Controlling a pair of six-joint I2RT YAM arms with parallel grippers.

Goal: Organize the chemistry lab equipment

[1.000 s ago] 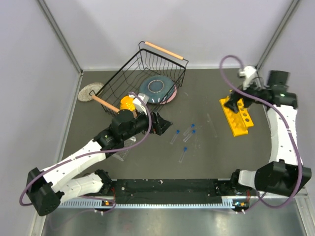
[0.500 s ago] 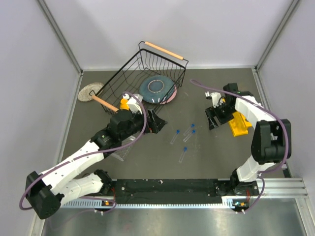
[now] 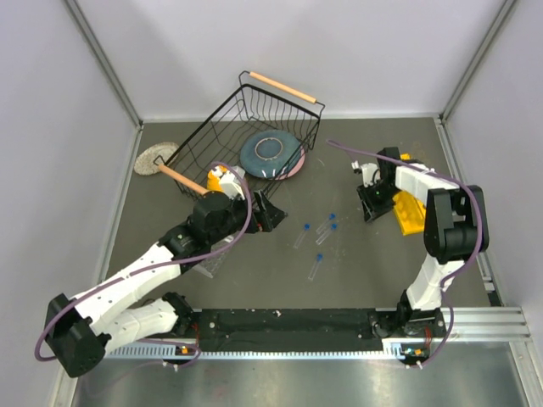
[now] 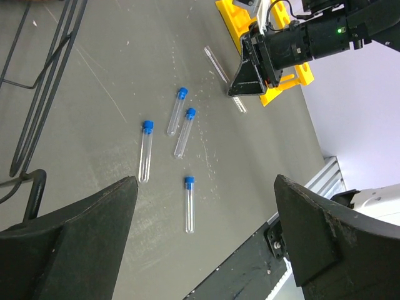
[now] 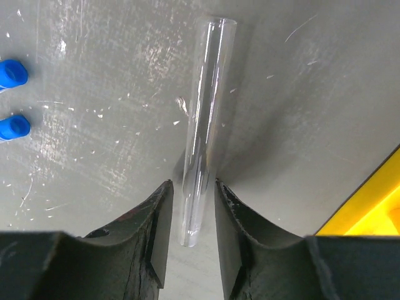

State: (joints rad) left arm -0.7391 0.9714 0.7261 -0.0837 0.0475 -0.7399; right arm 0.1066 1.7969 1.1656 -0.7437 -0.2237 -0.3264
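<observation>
Glass rod: one long clear rod lying flat on the counter, just left of the yellow holed rack; its near end sits between the right gripper's fingers.
Right gripper: lowered to the counter and straddling the rod's end. The jaws are drawn narrow but released, with a sliver of gap showing on each side, so nothing is grasped.
Yellow holed rack, from above: on the right of the counter, partly hidden by the right arm.
Blue-capped tubes: four lie loose mid-counter, between the two arms. Two are almost touching, one is just to their left, and one lies apart, nearer the arm bases.
Left gripper: raised over the counter near the tubes, jaws spread wide, holding nothing.
Black wire basket: at the back left, tilted, with the blue plate inside it.
Orange bowl: by the basket's near handle, beside the left arm.
</observation>
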